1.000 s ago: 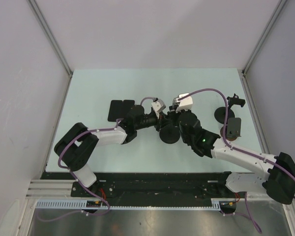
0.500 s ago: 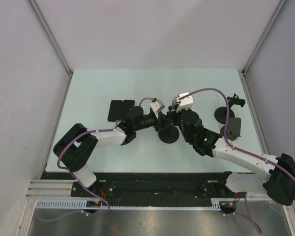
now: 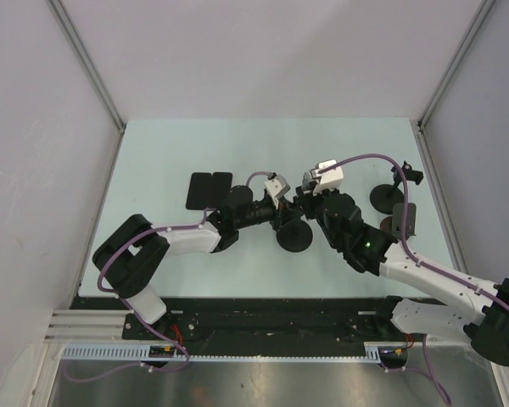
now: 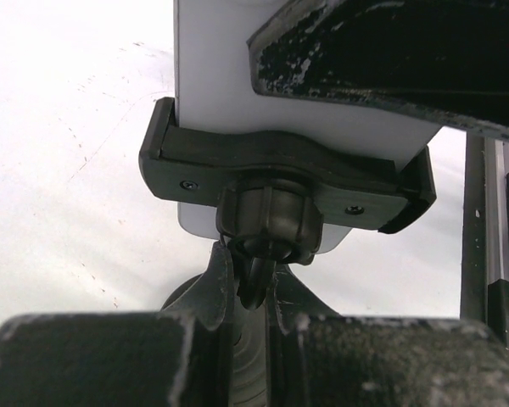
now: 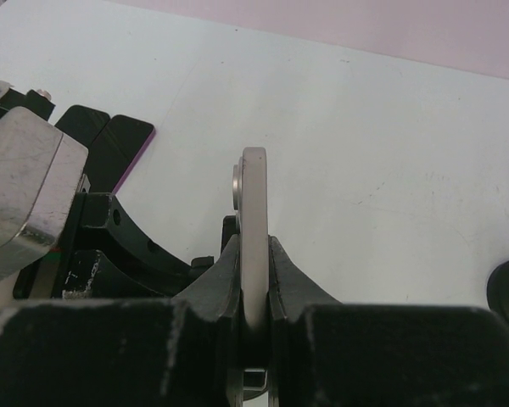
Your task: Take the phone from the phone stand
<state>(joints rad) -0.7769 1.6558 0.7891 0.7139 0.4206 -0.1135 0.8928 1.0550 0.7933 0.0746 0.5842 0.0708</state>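
Observation:
The white phone (image 4: 237,85) sits upright in the black clamp (image 4: 280,165) of the phone stand. In the top view the stand's round base (image 3: 295,240) rests mid-table between both arms. My left gripper (image 4: 253,264) is shut on the stand's thin neck just under the ball joint. My right gripper (image 5: 254,248) is shut on the phone (image 5: 254,191), seen edge-on between its pads. One right finger (image 4: 390,51) crosses the phone's back in the left wrist view. From above, the left gripper (image 3: 282,216) and right gripper (image 3: 304,209) meet over the base and hide the phone.
Two dark phones (image 3: 209,189) lie flat behind the left arm, also seen in the right wrist view as dark phones (image 5: 110,136). Two more black stands (image 3: 388,199) (image 3: 401,222) stand near the right wall. The table's near rail (image 4: 492,229) runs close by.
Both grippers, the stand and the phone have shifted slightly right and toward the near edge. The right arm's elbow has swung right. Both grips are unchanged.

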